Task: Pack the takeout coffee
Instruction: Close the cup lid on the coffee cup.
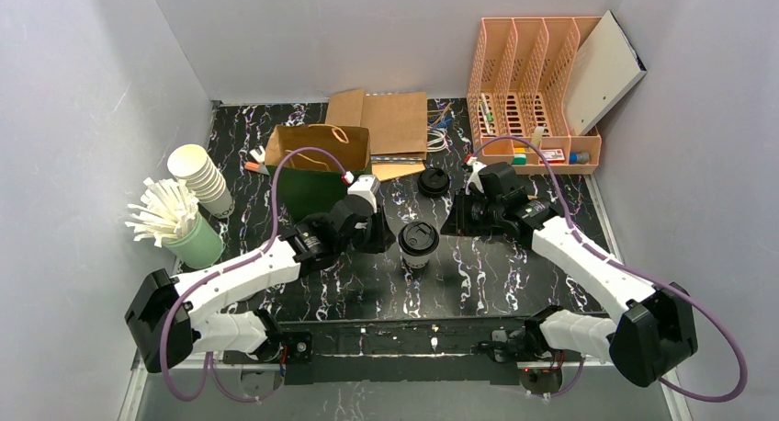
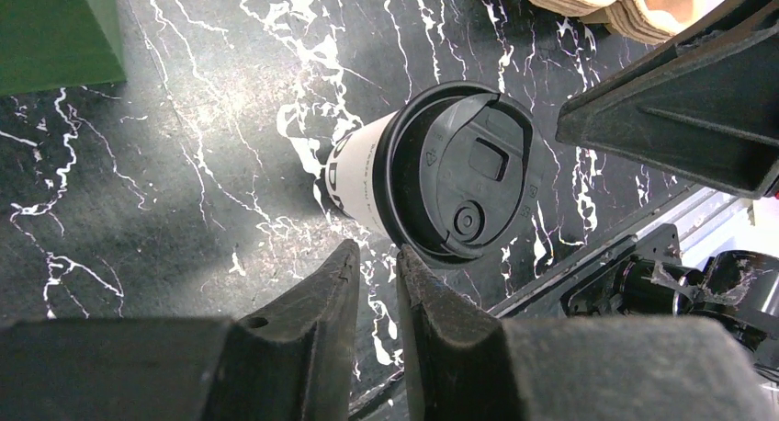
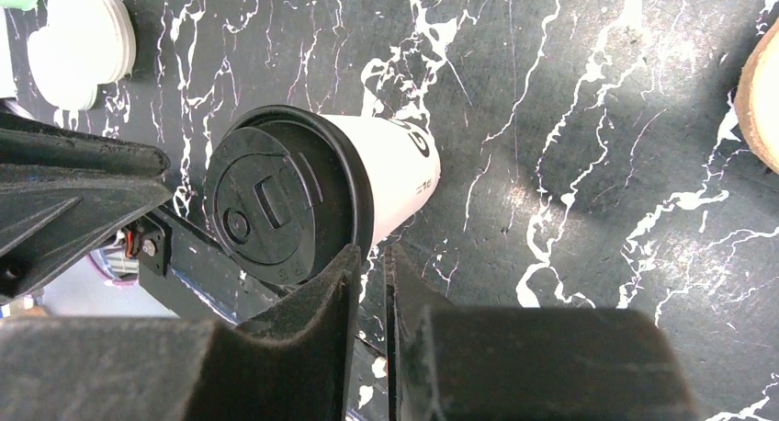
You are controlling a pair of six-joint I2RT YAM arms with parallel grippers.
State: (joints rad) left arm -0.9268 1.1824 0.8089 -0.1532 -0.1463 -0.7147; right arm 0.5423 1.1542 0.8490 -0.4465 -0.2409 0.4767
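A white takeout coffee cup (image 1: pixel 418 242) with a black lid stands upright on the black marble table. My left gripper (image 1: pixel 378 233) hangs just left of it and my right gripper (image 1: pixel 457 221) just right of it, neither touching it. In the left wrist view the lidded cup (image 2: pixel 459 182) sits just beyond my left gripper (image 2: pixel 377 251), whose jaws are nearly closed with only table showing in the narrow gap. In the right wrist view the cup (image 3: pixel 276 196) lies up and to the left of my right gripper (image 3: pixel 372 251), whose jaws leave a thin empty slit.
A green paper bag (image 1: pixel 317 168) stands open behind the left arm, with flat brown cardboard (image 1: pixel 386 127) beyond it. A spare black lid (image 1: pixel 434 181) lies behind the cup. Stacked paper cups (image 1: pixel 202 177) and a green cup of white sticks (image 1: pixel 184 228) stand at left, an orange organizer (image 1: pixel 537 90) at back right.
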